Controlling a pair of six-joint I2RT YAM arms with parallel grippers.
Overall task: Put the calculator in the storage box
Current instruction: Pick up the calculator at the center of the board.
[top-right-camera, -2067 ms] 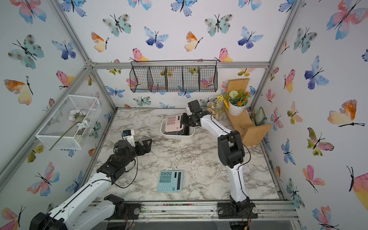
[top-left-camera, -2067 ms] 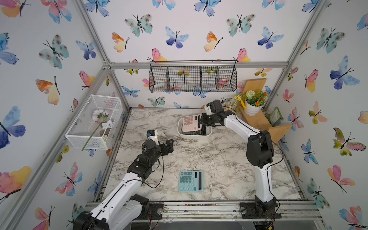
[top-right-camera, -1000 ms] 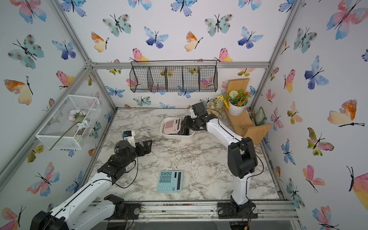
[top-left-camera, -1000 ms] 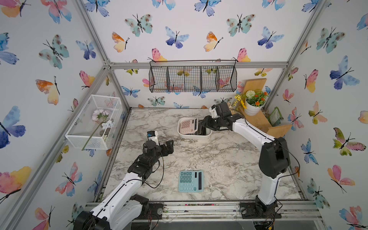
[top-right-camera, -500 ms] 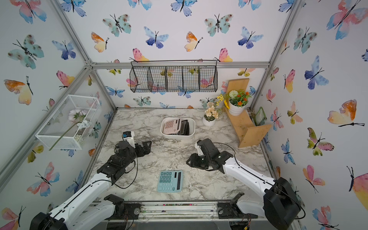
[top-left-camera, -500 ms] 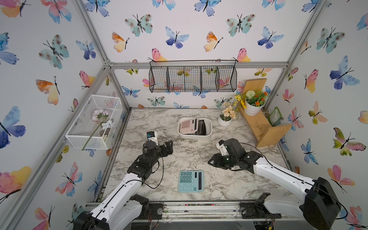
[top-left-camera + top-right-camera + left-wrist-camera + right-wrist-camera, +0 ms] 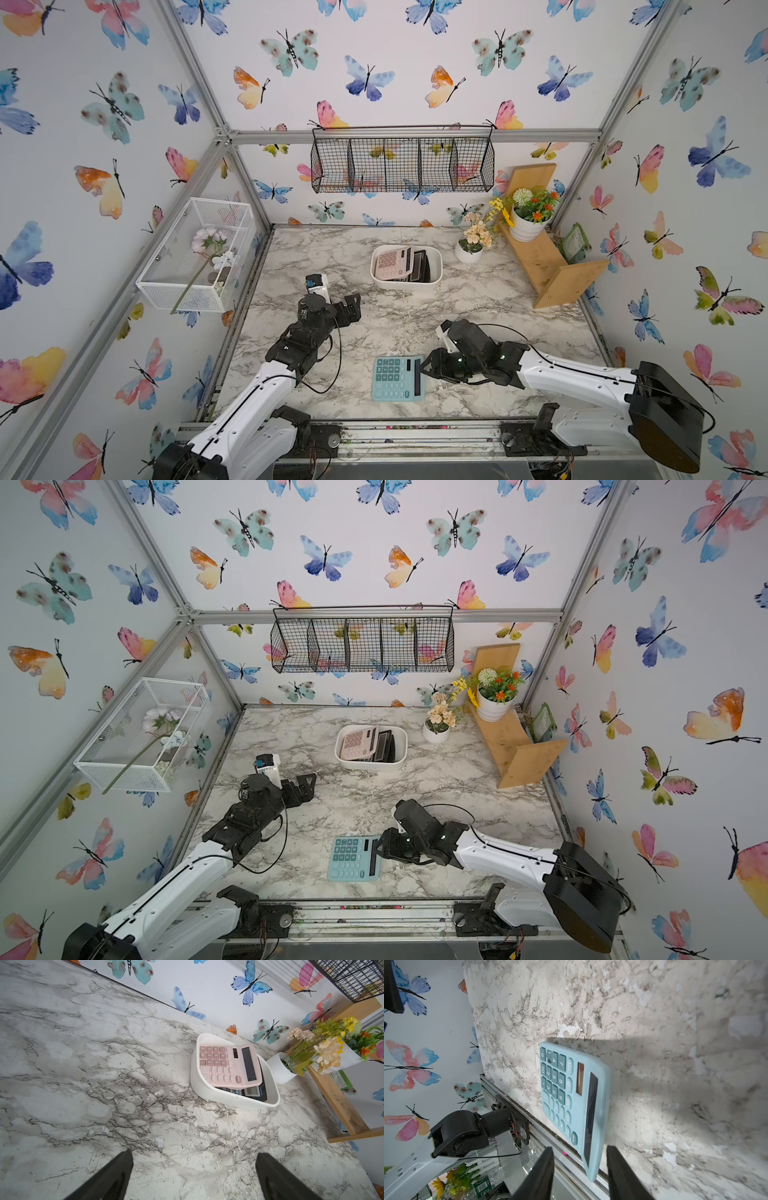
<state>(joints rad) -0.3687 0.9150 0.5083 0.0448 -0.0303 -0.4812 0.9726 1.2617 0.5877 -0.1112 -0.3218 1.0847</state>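
We look down on a marble-patterned table [image 7: 478, 299] enclosed by walls papered with butterflies. A black wire basket [image 7: 401, 166] hangs on the back wall and a white mesh box [image 7: 195, 257] is fixed to the side wall.

The blue calculator [image 7: 398, 378] lies flat, keys up, near the front edge of the table in both top views, well apart from the storage box [image 7: 434, 270]. That white tub sits toward the back of the table, just beside a small white flower pot [image 7: 469, 253] and near a wooden shelf [image 7: 540, 257]. In the left wrist view we see a pink calculator [image 7: 226, 1066] in it, tilted with one end propped on the rim, and under it a black calculator [image 7: 252, 1091].

The right gripper [image 7: 428, 368] is low over the table at the display end of the blue calculator. In the right wrist view [image 7: 579, 1148] its two fingers stand partly apart on either side of that end's corner. We see a clear gap on the keypad side and a thin one on the other, so we cannot say that it has a grip.

The left gripper [image 7: 349, 305] hovers over bare marble between the table's side edge and the storage box. Its fingers are spread wide in the left wrist view [image 7: 194, 1153], and it holds nothing.
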